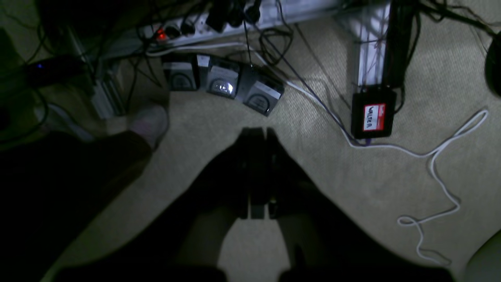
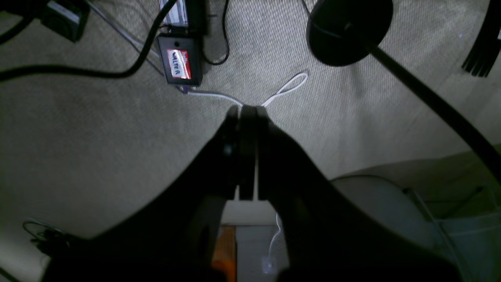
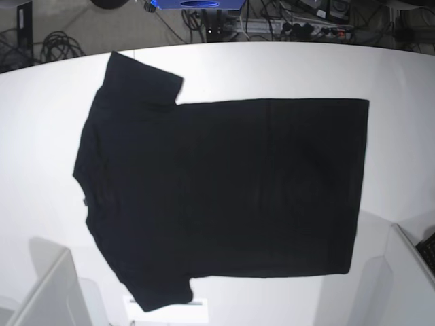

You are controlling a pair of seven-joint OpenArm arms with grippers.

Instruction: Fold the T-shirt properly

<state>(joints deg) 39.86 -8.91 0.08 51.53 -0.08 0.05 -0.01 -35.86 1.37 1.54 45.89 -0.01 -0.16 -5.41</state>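
Clearly we are already moving: our left gripper [image 1: 256,133] and right gripper [image 2: 247,111] both have jaws pressed together, empty, over carpet. The large black short-sleeved cloth T-shirt [image 3: 224,190] lies flat, plain side up, on the white table [image 3: 41,136]. We should pinch both sleeve-side corners evenly before folding.
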